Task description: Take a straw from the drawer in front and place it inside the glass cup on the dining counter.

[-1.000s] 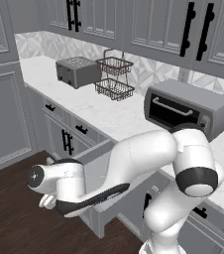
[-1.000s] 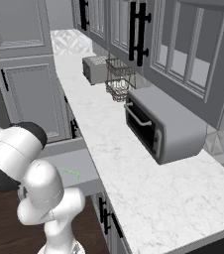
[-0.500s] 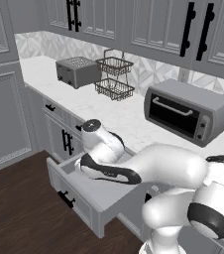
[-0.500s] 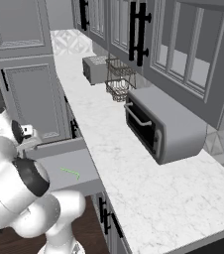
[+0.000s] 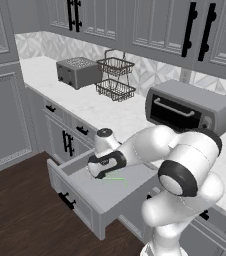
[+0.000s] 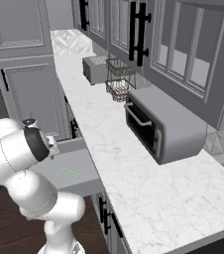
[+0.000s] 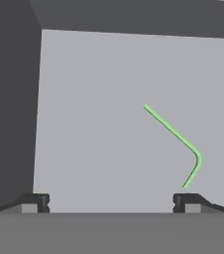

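While the arm reaches low, a toaster point(image 5: 76, 73), a two-tier wire basket point(image 5: 115, 76) and a toaster oven point(image 5: 189, 109) stand on the bench point(image 5: 102, 107) behind it, well clear of the drawer point(image 5: 92, 192). That drawer is pulled out and contains one item, the straw point(image 7: 177, 139), lying flat on its grey floor. Inside the drawer hangs the tool point(image 7: 111, 200), jaws spread wide and holding nothing. Seen from the hand, the straw's bent end lies just ahead of one fingertip point(image 7: 186, 201), not touching it.
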Tool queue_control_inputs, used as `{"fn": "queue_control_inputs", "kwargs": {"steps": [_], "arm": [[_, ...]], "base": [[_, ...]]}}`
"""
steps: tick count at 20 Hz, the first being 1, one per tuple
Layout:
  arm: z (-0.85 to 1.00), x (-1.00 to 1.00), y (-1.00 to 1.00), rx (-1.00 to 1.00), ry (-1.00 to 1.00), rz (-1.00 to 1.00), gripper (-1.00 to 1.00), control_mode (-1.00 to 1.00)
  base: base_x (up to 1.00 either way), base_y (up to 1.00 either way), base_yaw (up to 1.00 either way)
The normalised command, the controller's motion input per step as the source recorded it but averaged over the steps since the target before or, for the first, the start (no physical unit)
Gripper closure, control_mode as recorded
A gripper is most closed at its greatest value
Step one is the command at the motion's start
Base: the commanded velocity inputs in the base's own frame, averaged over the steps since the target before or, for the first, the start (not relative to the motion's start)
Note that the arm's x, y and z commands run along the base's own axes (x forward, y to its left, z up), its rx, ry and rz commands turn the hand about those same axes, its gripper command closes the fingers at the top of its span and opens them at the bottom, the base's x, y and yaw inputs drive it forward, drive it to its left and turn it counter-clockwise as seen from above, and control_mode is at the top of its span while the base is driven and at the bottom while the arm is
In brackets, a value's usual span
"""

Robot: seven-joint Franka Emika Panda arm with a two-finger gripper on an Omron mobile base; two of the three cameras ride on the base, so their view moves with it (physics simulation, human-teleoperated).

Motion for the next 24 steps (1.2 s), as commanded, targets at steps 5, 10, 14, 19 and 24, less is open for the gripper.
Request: {"fn": "queue_control_inputs", "kwargs": {"steps": [5, 10, 14, 19, 24], "arm": [[-0.50, 0.05, 0.24, 0.00, 0.02, 0.00, -1.00, -1.00], [-0.47, -0.05, 0.41, 0.00, 0.00, 0.00, -1.00, -1.00], [-0.41, -0.04, 0.36, 0.00, 0.00, 0.00, -1.00, -1.00], [-0.26, -0.18, 0.58, 0.02, 0.00, 0.00, -1.00, -1.00], [-0.21, -0.25, 0.85, 0.03, 0.00, 0.00, -1.00, -1.00]], "base": [[0.00, 0.00, 0.00], [0.00, 0.00, 0.00], [0.00, 0.00, 0.00], [0.00, 0.00, 0.00], [0.00, 0.00, 0.00]]}}
